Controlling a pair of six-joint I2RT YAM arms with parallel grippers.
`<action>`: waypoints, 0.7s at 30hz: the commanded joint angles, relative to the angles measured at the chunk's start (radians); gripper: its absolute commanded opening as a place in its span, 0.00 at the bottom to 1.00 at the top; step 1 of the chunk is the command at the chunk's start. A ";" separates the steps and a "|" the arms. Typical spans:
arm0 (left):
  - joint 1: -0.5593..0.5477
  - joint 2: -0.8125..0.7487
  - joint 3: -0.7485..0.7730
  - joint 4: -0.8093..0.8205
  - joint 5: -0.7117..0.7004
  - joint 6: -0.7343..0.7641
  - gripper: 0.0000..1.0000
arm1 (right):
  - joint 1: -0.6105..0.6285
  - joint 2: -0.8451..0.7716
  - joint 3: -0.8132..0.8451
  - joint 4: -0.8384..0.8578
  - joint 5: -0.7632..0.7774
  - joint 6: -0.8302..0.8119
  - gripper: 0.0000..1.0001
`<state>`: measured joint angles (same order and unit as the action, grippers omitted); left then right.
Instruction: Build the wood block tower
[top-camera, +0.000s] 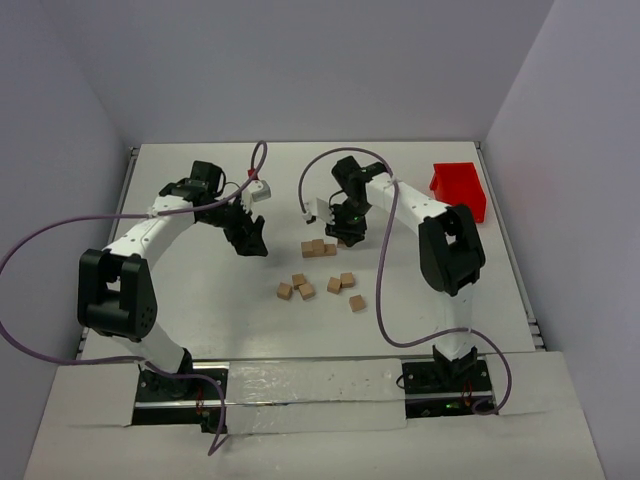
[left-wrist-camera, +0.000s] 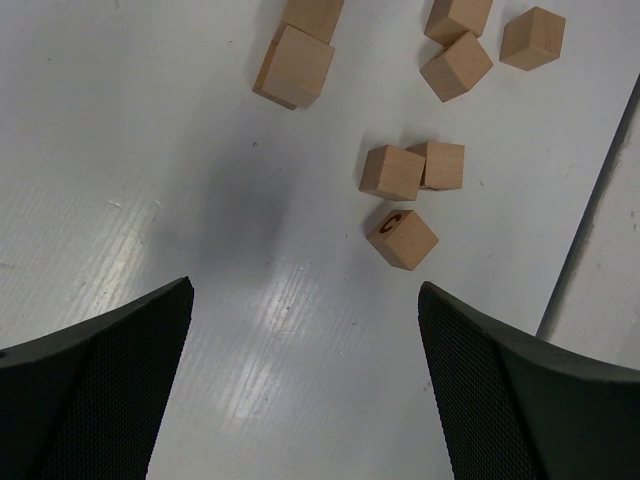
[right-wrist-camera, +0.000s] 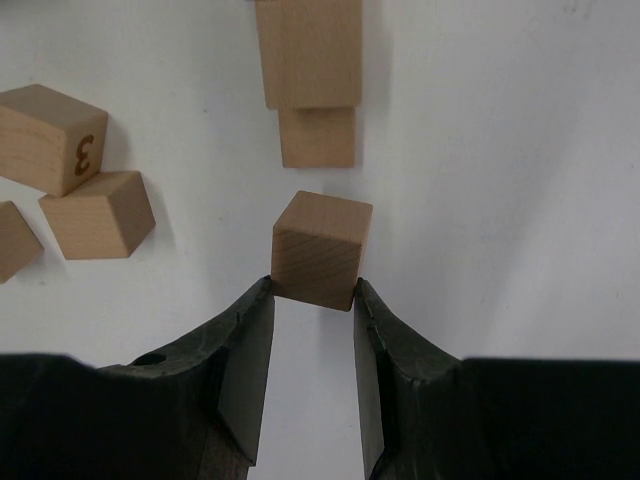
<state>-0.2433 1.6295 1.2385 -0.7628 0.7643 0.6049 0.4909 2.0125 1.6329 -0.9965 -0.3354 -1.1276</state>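
The block (right-wrist-camera: 320, 250) is pinched by the right gripper (right-wrist-camera: 312, 288), just short of the tower (right-wrist-camera: 308, 60); bare table (right-wrist-camera: 500, 200) is seen rightward. The left gripper (left-wrist-camera: 305, 288) is held wide apart, loose blocks (left-wrist-camera: 400, 175) ahead.

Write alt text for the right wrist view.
The right gripper pinches one tan wooden cube by its near edge over the white table. Beyond it sit lined-up cubes; three loose cubes lie at left, one marked 3.
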 joint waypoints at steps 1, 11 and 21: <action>0.009 -0.017 0.006 0.029 0.038 0.010 0.99 | 0.029 0.029 0.075 -0.047 0.012 -0.008 0.01; 0.014 -0.034 -0.025 0.040 0.032 0.022 0.99 | 0.063 0.091 0.134 -0.068 0.014 -0.007 0.02; 0.024 -0.027 -0.026 0.045 0.036 0.026 0.99 | 0.081 0.124 0.165 -0.073 0.003 -0.010 0.03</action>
<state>-0.2275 1.6291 1.2118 -0.7509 0.7643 0.6100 0.5577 2.1232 1.7489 -1.0480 -0.3223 -1.1275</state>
